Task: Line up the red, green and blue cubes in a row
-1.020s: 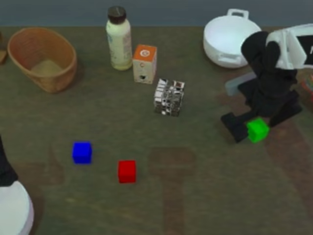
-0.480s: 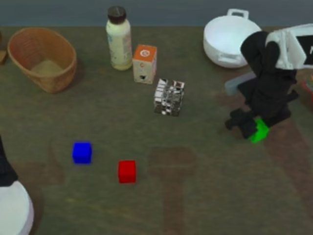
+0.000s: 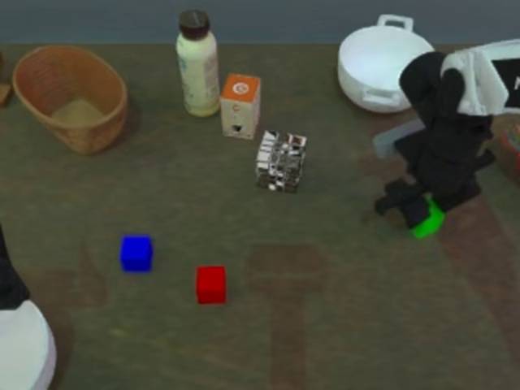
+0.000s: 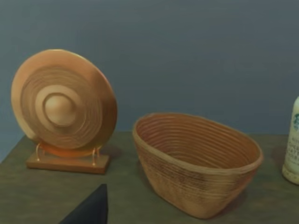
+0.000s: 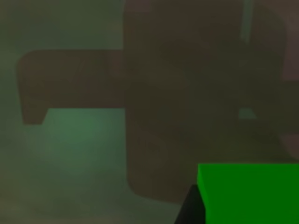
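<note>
1. Step in hand, judged: pickup of green cube. Right hand down on it at tabletop right side, near the white pot.
2. Right hand state: fingers pinched onto green cube, most of the cube hidden under the hand in top view; right wrist view shows cube tight against a dark finger. Grip looks made. Lifted or not: cannot tell.
3. Blue cube and red cube sitting near-left of centre, close but not touching, red right of blue and slightly nearer. Green well apart from both, far over on the right.
4. Left arm parked at near-left corner; a fingertip of left hand visible in left wrist view. Left wrist view shows only wicker basket, a wooden disc on a stand, a bottle edge and a dark gripper finger.
5. Next move, judged: carry green leftward across the tabletop, set down just right of red so the three form a row. Blue-to-red line runs slightly diagonal, so either place green on that diagonal or nudge one cube after.
6. Watch: mirrored puzzle cube and orange-topped white box lie farther back than the carry path; likely no conflict if transit stays near-side. Keep clearance over red on descent.
</note>
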Controlling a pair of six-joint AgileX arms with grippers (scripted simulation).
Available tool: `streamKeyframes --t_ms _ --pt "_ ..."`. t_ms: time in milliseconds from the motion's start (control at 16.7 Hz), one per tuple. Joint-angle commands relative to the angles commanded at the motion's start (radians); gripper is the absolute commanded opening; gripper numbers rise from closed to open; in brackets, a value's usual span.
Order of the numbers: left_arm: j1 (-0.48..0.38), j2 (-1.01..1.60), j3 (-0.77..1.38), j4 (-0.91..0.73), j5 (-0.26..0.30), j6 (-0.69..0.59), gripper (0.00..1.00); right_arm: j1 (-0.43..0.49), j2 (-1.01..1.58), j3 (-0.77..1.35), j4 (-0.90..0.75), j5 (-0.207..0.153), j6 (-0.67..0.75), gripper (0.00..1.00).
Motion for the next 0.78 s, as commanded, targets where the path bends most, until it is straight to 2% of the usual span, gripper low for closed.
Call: streamKeyframes --t_ms 300,600,780 --pt "0.0 0.0 0.0 0.0 0.0 0.0 1.0 0.001 -0.027 0.019 -0.025 -0.003 0.001 0.0" --pt "0.0 0.0 0.0 0.0 0.0 0.0 1.0 0.005 -0.094 0.112 -0.196 -0.004 0.001 0.0" --pt "0.0 0.0 0.0 0.0 0.0 0.0 1.0 0.007 -0.12 0.137 -0.238 -0.004 0.001 0.0"
